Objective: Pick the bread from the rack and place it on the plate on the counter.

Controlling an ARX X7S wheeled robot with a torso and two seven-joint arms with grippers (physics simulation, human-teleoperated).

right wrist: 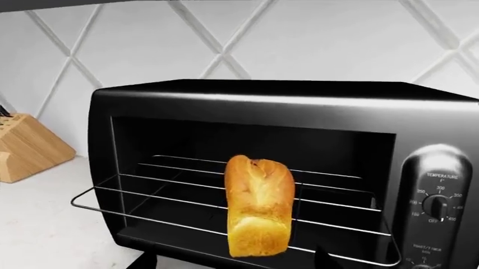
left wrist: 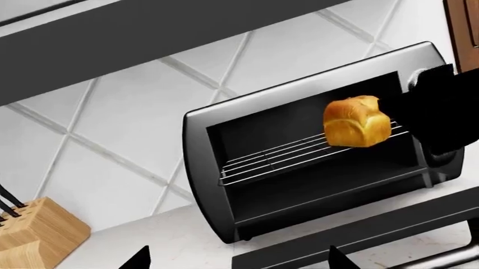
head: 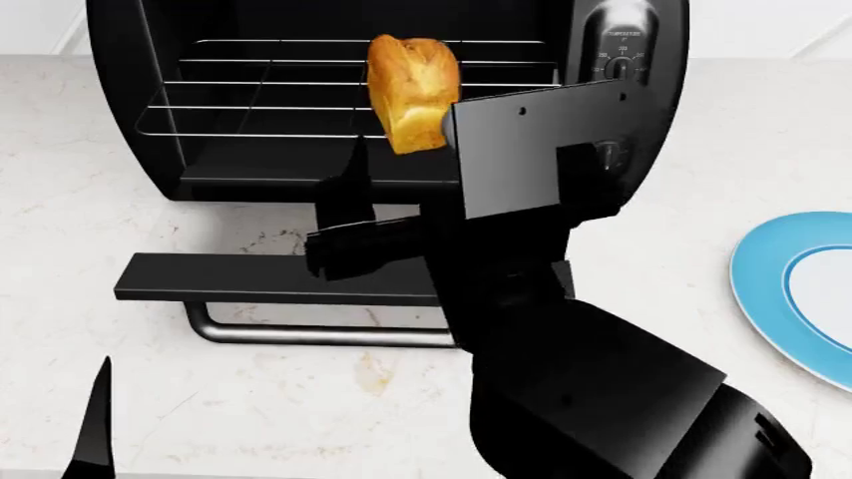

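We see the bread (head: 413,92) on the rack (head: 266,95), at the front of the open toaster oven (right wrist: 254,112). Our right gripper (head: 423,150) is open near the bread, its arm hiding much of the loaf's lower end in the head view. The plate (head: 772,289) sits on the counter (head: 80,200) well to the right. Our left gripper (left wrist: 235,259) shows only two dark fingertips spread apart, holding nothing.

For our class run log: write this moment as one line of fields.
phase: reaching for bread | bread: on rack, not held | plate: bare, on counter | left gripper: idle
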